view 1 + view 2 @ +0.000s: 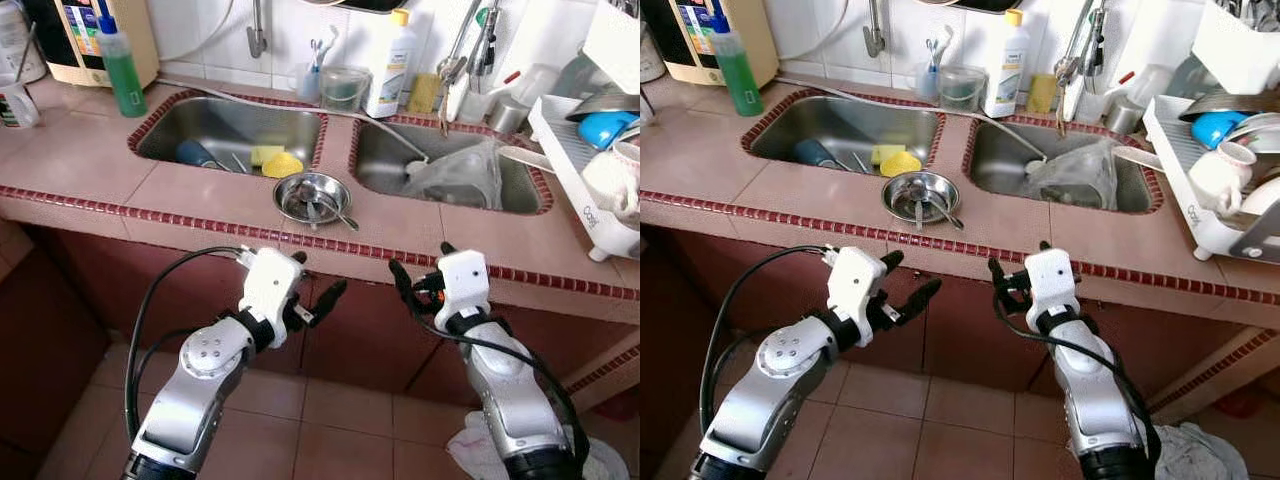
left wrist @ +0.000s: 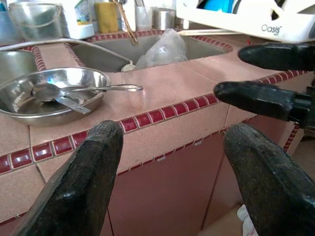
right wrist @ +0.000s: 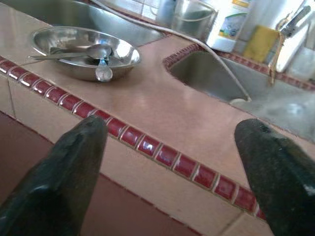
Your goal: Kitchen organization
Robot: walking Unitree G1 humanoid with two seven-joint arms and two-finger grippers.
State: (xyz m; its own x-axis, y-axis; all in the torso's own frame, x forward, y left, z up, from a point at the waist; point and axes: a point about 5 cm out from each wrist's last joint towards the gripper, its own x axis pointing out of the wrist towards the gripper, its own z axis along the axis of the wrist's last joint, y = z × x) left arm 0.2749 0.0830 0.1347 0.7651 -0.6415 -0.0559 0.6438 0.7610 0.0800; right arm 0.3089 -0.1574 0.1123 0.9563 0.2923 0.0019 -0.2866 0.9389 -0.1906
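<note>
- Fingers of our left gripper (image 1: 318, 282) stand apart with nothing between them, held in front of the table's (image 1: 200, 205) front edge and a little above its top.
- Our right gripper (image 1: 420, 268) hangs beside it at about the same height, its fingers also spread and holding nothing.
- We see a steel bowl (image 1: 312, 197) on the table, on the strip between the two sinks and close to the red-tiled front edge, just beyond our grippers.
- Spoons (image 2: 74, 90) lie inside that bowl, one handle reaching out over its rim.
- We find the left sink (image 1: 228, 132) holding a yellow sponge (image 1: 282, 164) and a blue cup (image 1: 193, 152) lying on its side.
- We see crumpled clear plastic (image 1: 455, 172) in the right sink (image 1: 385, 155).
- Behind the sinks, against the tiled wall, stand a white bottle (image 1: 390, 68) with a yellow cap and a clear container (image 1: 344, 88).
- A green bottle (image 1: 119, 66) stands at the far left of the table.
- A white dish rack (image 1: 590, 165) sits at the right end, carrying a blue bowl (image 1: 603, 128) and other dishes.
- We see a cloth (image 1: 1185, 450) on the tiled floor near our right arm.
</note>
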